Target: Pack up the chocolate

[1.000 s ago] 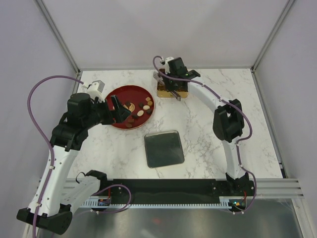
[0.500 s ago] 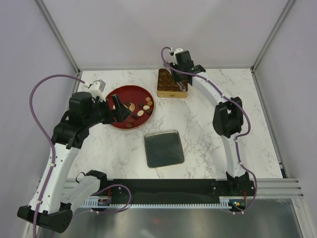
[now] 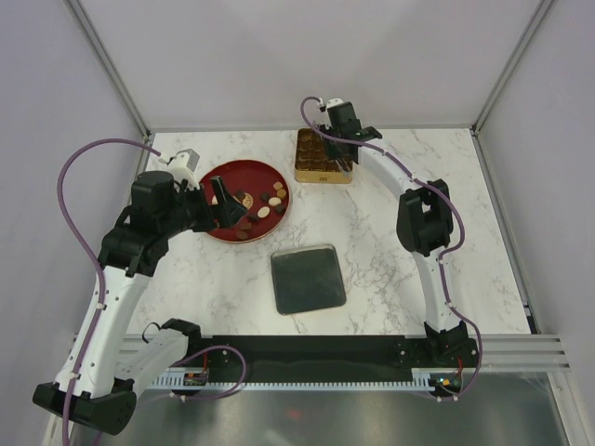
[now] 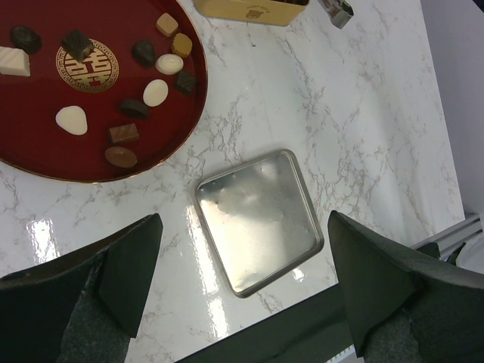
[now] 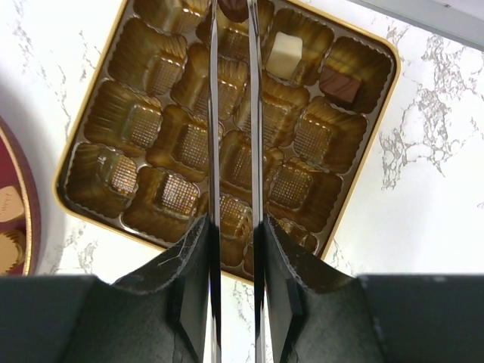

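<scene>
From where I stood, the marble table filled the frame. The red dish, upper left, carried most of the chocolate. Two pieces sat in the gold tin. I noted the left gripper spread wide and idle. The right gripper appeared clamped on a dark piece at top centre. Recommended: lower it squarely into the vacant cell beside the cream piece, then release.

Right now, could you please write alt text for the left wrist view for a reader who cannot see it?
A red dish at upper left holds about a dozen small chocolates, dark, brown and cream, and a gold emblem. Lower down, a shallow square metal tray lies on the marble table, framed by the left gripper's wide-open black fingers.
</scene>
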